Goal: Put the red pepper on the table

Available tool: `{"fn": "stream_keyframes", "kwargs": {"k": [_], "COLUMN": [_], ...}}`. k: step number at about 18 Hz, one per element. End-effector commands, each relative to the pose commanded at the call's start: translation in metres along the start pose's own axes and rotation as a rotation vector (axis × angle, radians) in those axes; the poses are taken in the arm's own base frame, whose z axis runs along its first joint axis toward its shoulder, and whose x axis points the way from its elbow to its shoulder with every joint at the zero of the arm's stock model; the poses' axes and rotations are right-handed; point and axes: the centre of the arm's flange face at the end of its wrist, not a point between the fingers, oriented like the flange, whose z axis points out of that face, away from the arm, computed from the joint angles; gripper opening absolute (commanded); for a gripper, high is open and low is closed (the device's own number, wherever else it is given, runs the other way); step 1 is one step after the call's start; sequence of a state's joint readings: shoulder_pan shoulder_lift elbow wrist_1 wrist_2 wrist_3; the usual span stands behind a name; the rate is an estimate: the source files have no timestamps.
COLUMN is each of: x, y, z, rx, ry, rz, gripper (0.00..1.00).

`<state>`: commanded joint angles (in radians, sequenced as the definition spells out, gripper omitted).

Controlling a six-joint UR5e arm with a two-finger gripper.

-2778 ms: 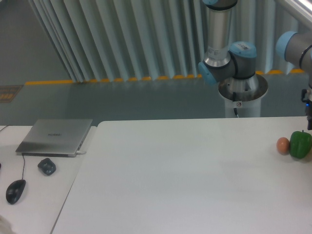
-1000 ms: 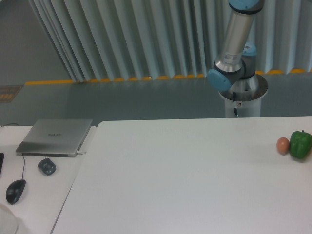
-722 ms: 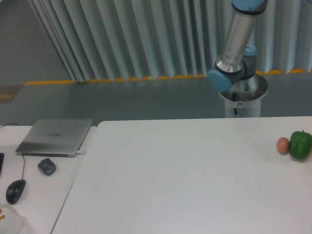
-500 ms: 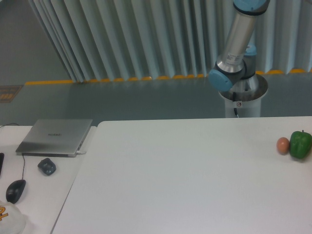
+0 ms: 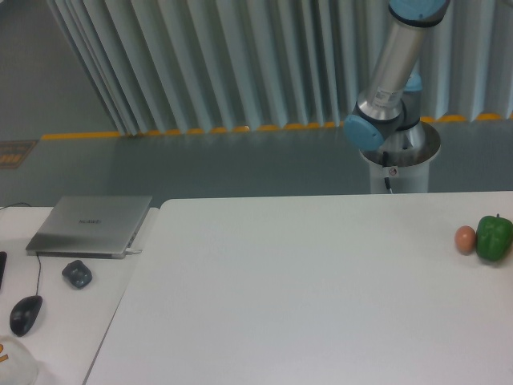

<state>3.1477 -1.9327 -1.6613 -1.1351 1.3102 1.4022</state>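
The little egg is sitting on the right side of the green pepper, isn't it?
Not quite. The camera view shows the egg on the left side of the green pepper, right beside it, near the right edge of the table.

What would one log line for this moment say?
gripper: out of frame | red pepper: not visible | table: holds egg, green pepper at right edge

You have a green pepper [image 5: 494, 237] touching an egg [image 5: 465, 239] at the right edge; a closed laptop [image 5: 90, 224], a mouse [image 5: 26, 314] and a small dark object [image 5: 77, 273] sit left.
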Motion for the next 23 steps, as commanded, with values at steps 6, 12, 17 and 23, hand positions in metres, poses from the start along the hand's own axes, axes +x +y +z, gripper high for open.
{"fn": "stream_keyframes", "kwargs": {"k": [6,12,17,23], "x": [-0.002,-0.006,-0.008,-0.008], "y": [0.002,0.002,0.002,0.001], "z": [0.001,0.003,0.009,0.010], "rx": [0.006,0.007,0.007,0.007], "ry": [0.001,-0.022,-0.022,-0.020], "rz": [-0.007,0.010,0.013,0.013], "gripper": [1.00,1.00,0.94,0.64]}}
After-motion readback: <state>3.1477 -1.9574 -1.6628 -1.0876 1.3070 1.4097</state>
